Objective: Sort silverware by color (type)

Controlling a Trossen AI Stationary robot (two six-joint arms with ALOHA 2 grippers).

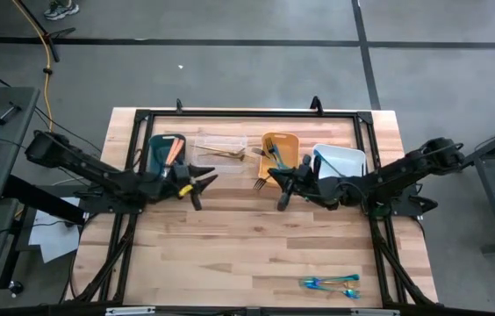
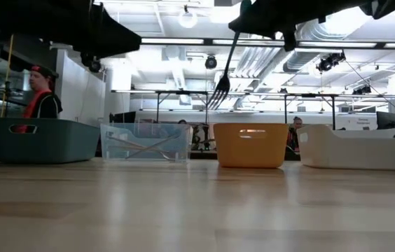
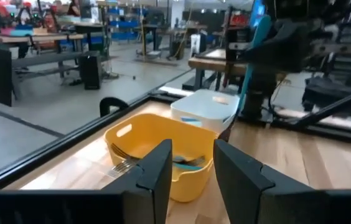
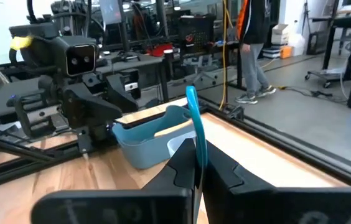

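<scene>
The right gripper (image 1: 284, 189) is hovering above the table near the orange bin (image 1: 280, 150), its jaws clamped on a blue-handled fork (image 4: 195, 127) whose tines are hanging down in the low view. The left gripper (image 1: 202, 184) is hanging just in front of the teal bin (image 1: 165, 149), its fingers (image 3: 157, 171) parted around nothing. More forks are lying in the orange bin, and a few blue utensils (image 1: 329, 283) are lying near the table's front edge.
</scene>
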